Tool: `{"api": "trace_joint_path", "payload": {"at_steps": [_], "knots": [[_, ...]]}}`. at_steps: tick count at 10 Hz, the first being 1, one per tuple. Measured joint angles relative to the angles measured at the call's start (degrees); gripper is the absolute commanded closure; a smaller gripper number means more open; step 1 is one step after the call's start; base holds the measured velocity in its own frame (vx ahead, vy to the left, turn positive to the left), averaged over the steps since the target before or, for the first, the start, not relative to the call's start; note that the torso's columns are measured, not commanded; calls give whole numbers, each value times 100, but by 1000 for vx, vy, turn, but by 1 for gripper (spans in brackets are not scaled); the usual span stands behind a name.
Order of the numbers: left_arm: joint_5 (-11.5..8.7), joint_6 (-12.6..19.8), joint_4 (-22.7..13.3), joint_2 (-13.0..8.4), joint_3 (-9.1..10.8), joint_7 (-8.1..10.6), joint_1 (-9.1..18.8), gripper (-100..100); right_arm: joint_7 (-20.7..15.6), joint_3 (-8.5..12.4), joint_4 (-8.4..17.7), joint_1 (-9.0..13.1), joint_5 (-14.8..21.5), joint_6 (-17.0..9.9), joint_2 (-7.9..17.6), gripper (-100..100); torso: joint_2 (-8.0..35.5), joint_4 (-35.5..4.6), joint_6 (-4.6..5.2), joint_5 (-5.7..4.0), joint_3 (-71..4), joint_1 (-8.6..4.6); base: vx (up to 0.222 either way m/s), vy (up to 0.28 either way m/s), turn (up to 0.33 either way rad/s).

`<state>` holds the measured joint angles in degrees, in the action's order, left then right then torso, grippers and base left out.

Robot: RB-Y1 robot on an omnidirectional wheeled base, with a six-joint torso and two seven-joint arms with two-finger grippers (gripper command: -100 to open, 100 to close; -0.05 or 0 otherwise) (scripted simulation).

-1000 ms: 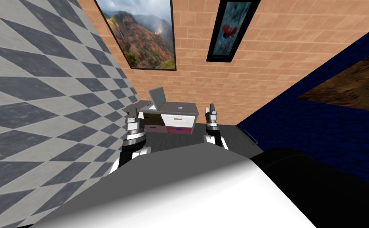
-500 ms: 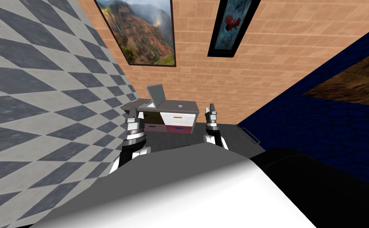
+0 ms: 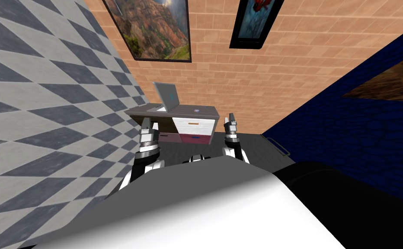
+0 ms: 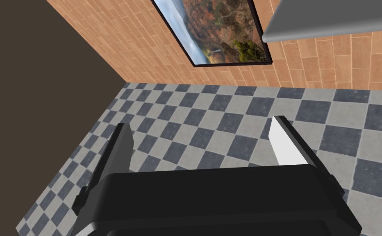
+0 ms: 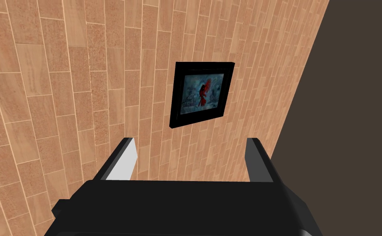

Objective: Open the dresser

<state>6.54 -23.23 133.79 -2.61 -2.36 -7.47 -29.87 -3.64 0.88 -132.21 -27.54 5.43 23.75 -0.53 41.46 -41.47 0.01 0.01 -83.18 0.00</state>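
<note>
The dresser (image 3: 183, 125) stands against the brick wall ahead. It has a grey top, a white drawer with an orange handle (image 3: 193, 124) and pink and maroon drawers below, all looking closed. My left gripper (image 3: 146, 125) is raised in front of the dresser's left end, short of it, and in the left wrist view my left gripper (image 4: 202, 143) stands open and empty. My right gripper (image 3: 230, 120) is raised off the dresser's right side. In the right wrist view my right gripper (image 5: 190, 159) is open and empty too.
An open laptop (image 3: 166, 96) and a small round item (image 3: 196, 110) sit on the dresser top. A checkered wall (image 3: 45, 108) runs close on the left. A dark blue wall with a metal handle (image 3: 278, 146) lies to the right. The floor (image 3: 239, 145) is dark.
I have moved closer to the dresser, which now looks larger and nearer. Both arms keep the same raised pose.
</note>
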Motion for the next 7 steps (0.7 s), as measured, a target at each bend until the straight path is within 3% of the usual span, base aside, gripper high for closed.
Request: {"api": "trace_joint_path", "payload": {"at_steps": [2, 7], "knots": [[7, -108, -226, -252, -16, -13, -8, -100, 0, 0, 1, -1, 0, 0, 0, 0, 67, -72, -1, 0, -139, 0, 54, -6, -25], [77, -240, -982, -551, -86, -108, 253, -100, 0, 0, 1, -1, 0, 0, 0, 0, 85, -82, -1, -1, -137, -2, 67, -13, -34]]}}
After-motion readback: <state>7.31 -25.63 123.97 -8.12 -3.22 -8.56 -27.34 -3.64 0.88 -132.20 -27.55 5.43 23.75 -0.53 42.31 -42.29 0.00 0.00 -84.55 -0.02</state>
